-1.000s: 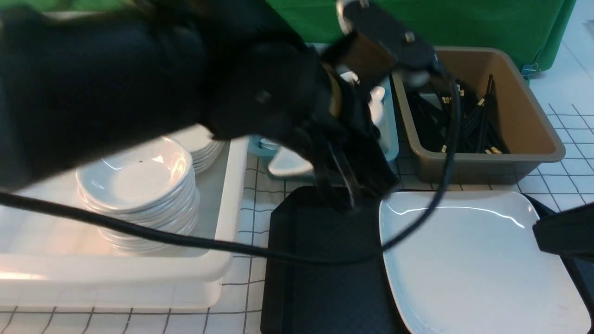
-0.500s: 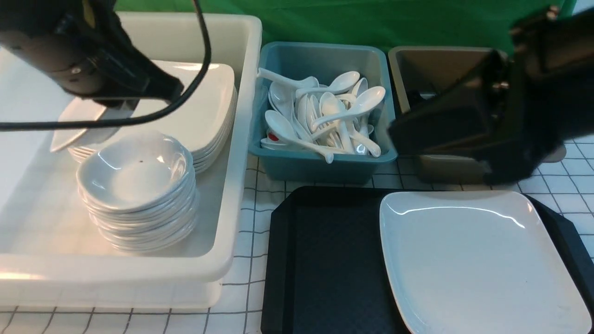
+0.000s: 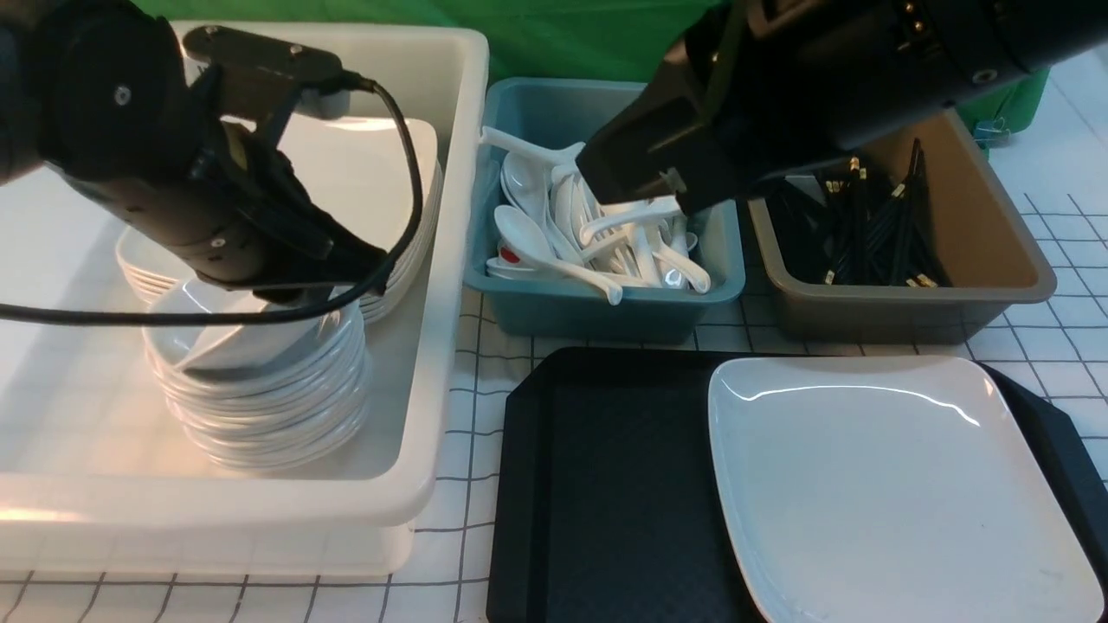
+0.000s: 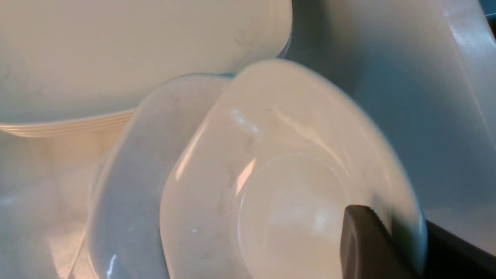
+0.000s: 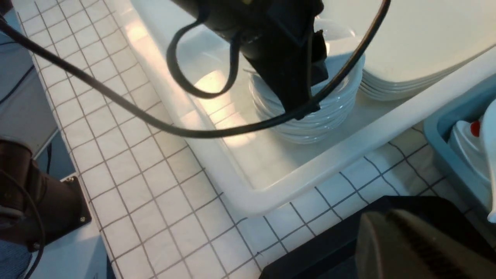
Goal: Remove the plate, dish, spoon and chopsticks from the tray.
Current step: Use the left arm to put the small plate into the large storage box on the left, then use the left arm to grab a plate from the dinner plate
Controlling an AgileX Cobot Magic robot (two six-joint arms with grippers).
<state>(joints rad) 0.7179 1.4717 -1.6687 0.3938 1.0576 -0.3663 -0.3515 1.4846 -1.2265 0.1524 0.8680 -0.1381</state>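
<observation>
Bench (image 3: 459,493): white, gridded.

On its left we note a big white tub (image 3: 415,484). At near centre and right lies the black tray (image 3: 606,484).

The plate (image 3: 883,484) lies flat on the tray's right part.

Beyond the tray stand a teal bin (image 3: 606,316) and, to its right, a brown bin (image 3: 909,307).

Inside the tub, a pile of large plates (image 3: 381,182) sits far. A stack of small dishes (image 3: 277,407) sits nearer.

The left gripper (image 3: 303,281) hangs over that stack. It is opening on the rim of a dish (image 4: 279,174), which is tilted above the stack.

The right gripper (image 3: 636,186) hovers over the teal bin. It is closed.

Spoons (image 3: 563,260) are heaped in the teal bin. Black chopsticks (image 3: 874,234) are bundled in the brown bin.
</observation>
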